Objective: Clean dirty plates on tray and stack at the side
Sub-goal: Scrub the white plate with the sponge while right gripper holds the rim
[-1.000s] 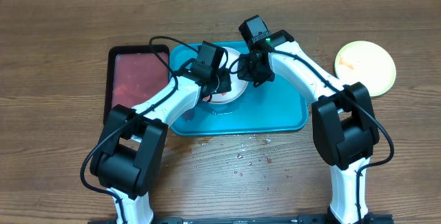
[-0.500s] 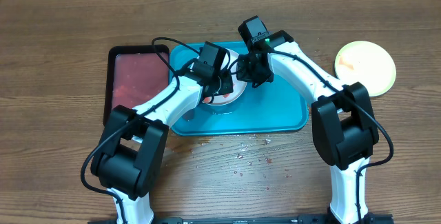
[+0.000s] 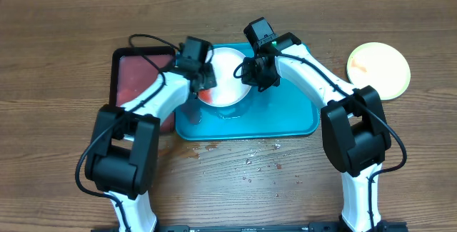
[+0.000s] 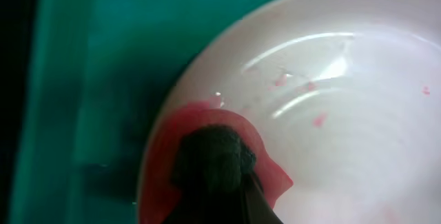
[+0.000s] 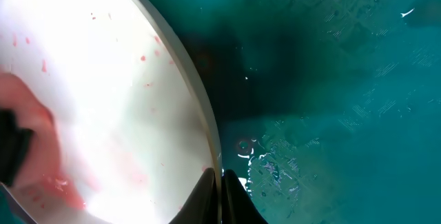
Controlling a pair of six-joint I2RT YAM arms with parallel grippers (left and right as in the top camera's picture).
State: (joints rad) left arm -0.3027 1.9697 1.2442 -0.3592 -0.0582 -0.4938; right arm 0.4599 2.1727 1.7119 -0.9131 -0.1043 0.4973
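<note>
A white plate (image 3: pixel 228 78) with red sauce specks sits over the turquoise tray (image 3: pixel 285 118). My right gripper (image 3: pixel 248 75) is shut on its right rim; in the right wrist view the fingers (image 5: pixel 238 193) pinch the plate's edge (image 5: pixel 200 114) above the wet tray (image 5: pixel 331 79). My left gripper (image 3: pixel 202 83) is shut on a dark scrubbing pad (image 4: pixel 213 158). The pad presses into a red sauce pool (image 4: pixel 162 169) at the left edge of the plate (image 4: pixel 331 114). A pale yellow plate (image 3: pixel 378 68) lies alone on the table at the far right.
A black tray of reddish liquid (image 3: pixel 136 82) lies just left of the turquoise tray, under my left arm. Water drops and red specks (image 3: pixel 257 157) dot the wooden table in front of the tray.
My left gripper has swept the pad from the plate's lower middle up and left to its left edge, dragging red sauce along. The right gripper has kept its hold on the rim.
</note>
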